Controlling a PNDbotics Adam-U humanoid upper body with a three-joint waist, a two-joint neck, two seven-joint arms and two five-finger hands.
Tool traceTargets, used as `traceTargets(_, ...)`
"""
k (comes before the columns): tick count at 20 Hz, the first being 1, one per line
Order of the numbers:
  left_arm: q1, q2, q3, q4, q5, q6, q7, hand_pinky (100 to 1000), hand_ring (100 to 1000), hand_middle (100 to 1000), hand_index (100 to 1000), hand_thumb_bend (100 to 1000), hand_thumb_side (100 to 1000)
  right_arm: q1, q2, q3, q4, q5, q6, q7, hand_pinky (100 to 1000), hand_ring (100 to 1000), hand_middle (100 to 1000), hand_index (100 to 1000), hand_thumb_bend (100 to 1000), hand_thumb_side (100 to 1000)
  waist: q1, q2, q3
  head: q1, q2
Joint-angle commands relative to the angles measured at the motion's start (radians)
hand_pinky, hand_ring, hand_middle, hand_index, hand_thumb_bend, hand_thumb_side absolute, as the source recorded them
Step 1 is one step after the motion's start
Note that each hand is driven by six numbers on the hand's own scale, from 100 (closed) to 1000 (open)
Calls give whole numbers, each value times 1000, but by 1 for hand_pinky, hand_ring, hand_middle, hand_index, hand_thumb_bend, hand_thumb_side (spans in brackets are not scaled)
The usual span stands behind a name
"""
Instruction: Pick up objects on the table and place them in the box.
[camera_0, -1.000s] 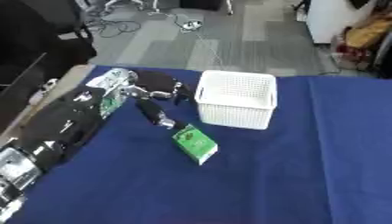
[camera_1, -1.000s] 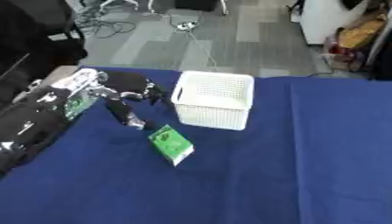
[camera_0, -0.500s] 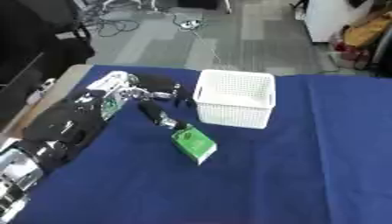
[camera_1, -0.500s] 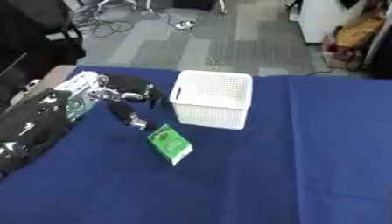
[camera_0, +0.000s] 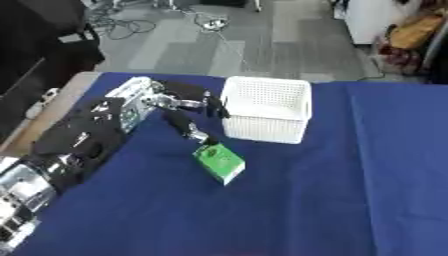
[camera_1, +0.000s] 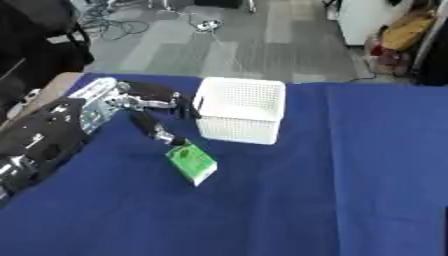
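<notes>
We show the left hand (camera_0: 179, 107) extended over the blue tabletop (camera_0: 350, 190), its fingers spread and holding nothing: the upper fingers reach toward the near-left wall of the white box (camera_0: 265, 107), and a lower finger (camera_0: 191, 131) slants down until its tip lies at, or just short of, the upper corner of the green carton (camera_0: 219, 162); we cannot tell whether it touches. The carton lies flat just below and beyond that fingertip, turned askew to the box, which stands just beyond the hand and beside the carton's far end. We judge the carton to be light and fairly stiff, a small cardboard pack whose walls would give a little under a pinch but hold their shape; its printed face looks smooth, so it may slide on the cloth when pushed from one end instead of lifting. We would take hold across its two long edges, thumb on one side and fingers on the other, near the middle of its length, so that it hangs level and does not swing. The box is open-topped and perforated, and seems light too; a knock from the hand could shift it. The right hand shows in neither view.
</notes>
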Motion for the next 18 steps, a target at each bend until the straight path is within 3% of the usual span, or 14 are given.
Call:
traceTargets(1, -34, 11, 2, -8, 20, -233, -267, 612, 716, 807, 900, 348, 914, -22, 1, 0, -15, -4, 1, 6, 247, 288, 319, 527, 100, 1000, -1, -8, -1, 12, 4)
traceTargets(18, -53, 35, -42, -93, -103, -233, -345, 662, 772, 860, 959, 335, 856, -18, -4, 4, -15, -10, 6, 20, 245, 288, 319, 528, 100, 1000, 2, -12, 4, 10, 11)
